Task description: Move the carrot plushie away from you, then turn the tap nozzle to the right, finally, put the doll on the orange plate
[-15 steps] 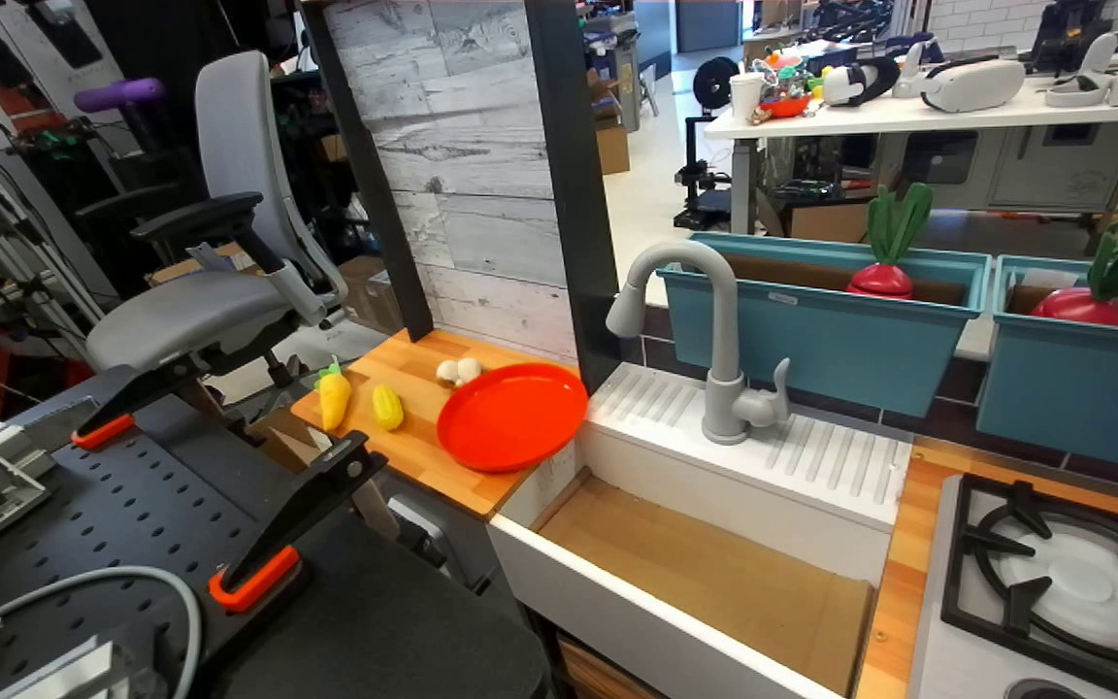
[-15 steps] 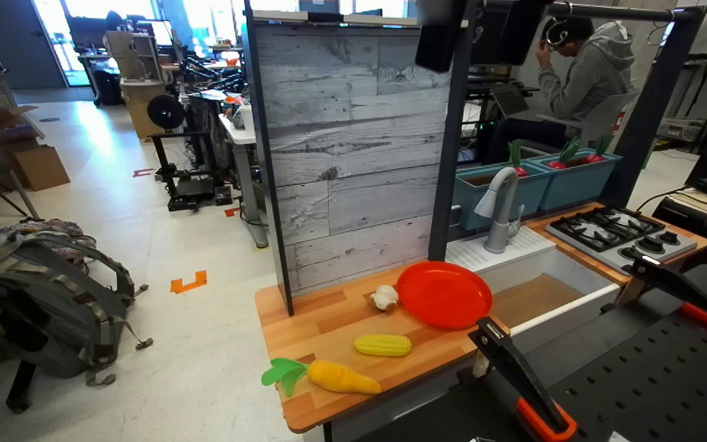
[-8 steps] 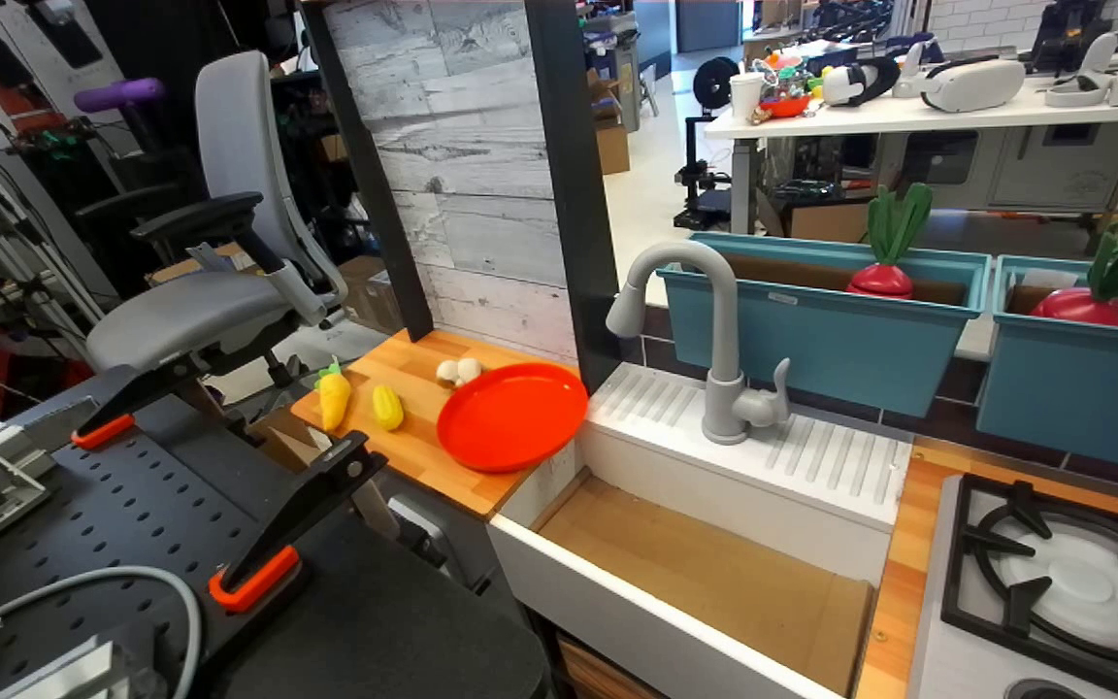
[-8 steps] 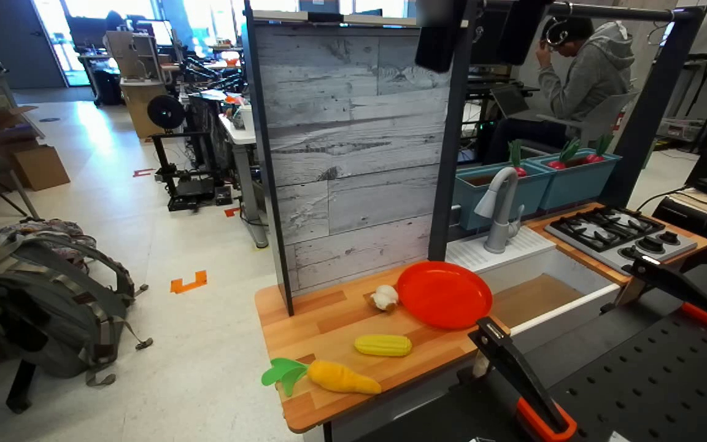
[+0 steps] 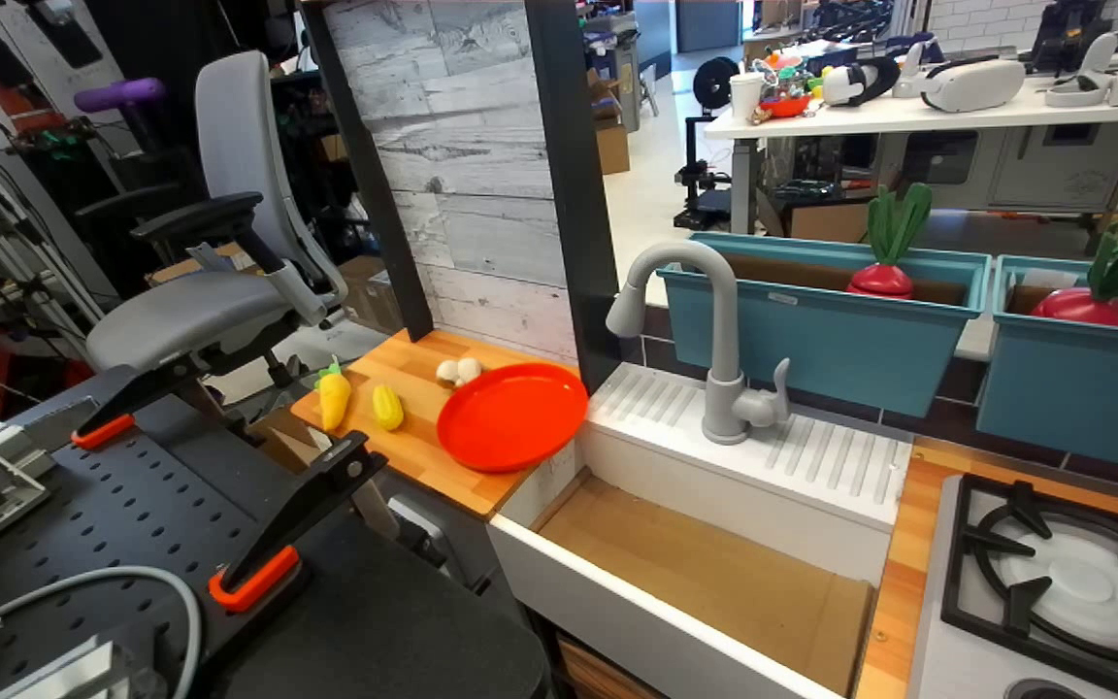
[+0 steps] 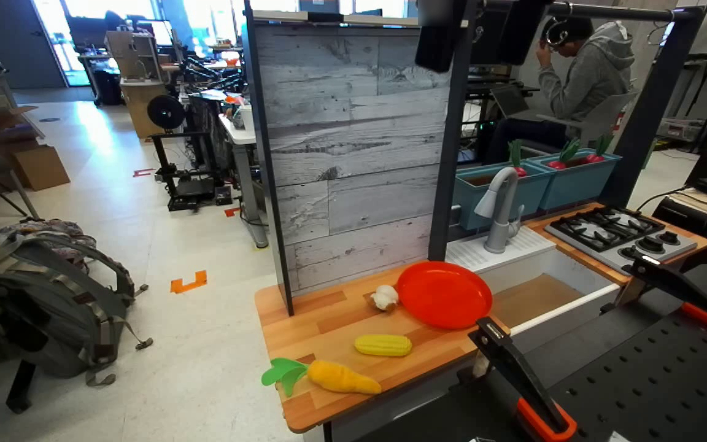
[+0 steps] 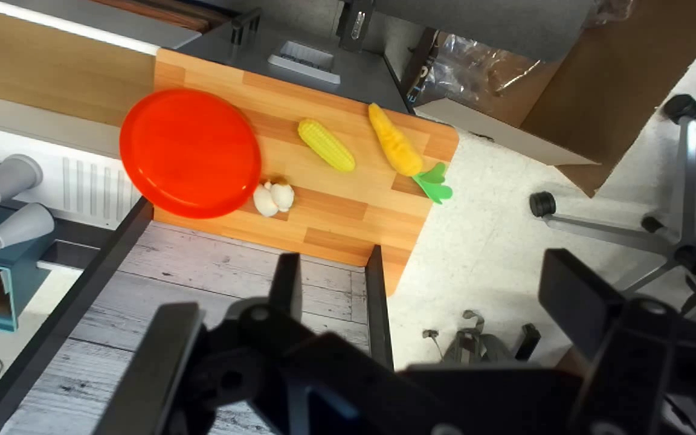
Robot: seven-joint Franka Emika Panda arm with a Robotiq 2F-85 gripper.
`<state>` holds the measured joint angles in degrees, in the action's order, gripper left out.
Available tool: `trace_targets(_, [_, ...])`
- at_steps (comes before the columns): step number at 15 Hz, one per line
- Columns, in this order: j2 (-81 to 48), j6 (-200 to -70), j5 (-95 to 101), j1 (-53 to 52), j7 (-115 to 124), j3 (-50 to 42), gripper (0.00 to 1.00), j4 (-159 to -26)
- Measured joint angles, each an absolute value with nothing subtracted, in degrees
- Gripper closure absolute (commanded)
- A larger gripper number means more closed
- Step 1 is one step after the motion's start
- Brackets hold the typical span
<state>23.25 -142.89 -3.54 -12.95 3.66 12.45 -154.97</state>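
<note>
The carrot plushie (image 5: 334, 400) is yellow-orange with green leaves. It lies near the edge of the wooden counter, and also shows in an exterior view (image 6: 342, 377) and the wrist view (image 7: 395, 144). The orange plate (image 5: 512, 417) rests on the counter by the sink, also seen in the wrist view (image 7: 191, 154). The grey tap nozzle (image 5: 724, 330) arches over the sink's back ledge, its spout towards the wooden panel; it also shows in an exterior view (image 6: 501, 212). No doll shows. My gripper (image 7: 420, 260) is open and empty, high above the counter; its dark fingers hang at an exterior view's top (image 6: 476, 58).
A yellow corn toy (image 6: 383, 345) and a white garlic-like toy (image 6: 384, 298) lie on the counter (image 6: 329, 331). A tall wood-look panel (image 6: 353, 135) rises behind it. A clamp (image 6: 516, 374), stove (image 6: 611, 233) and teal planters (image 5: 821, 330) stand around.
</note>
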Motion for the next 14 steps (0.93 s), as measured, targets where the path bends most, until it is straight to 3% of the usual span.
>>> trace_targets(9, [22.9, -142.88, -3.54, -12.94, 3.68, 12.44, 0.0, -154.78])
trace_targets(14, [14.2, -143.19, -1.54, -12.84, 4.3, 12.84, 0.0, -149.39])
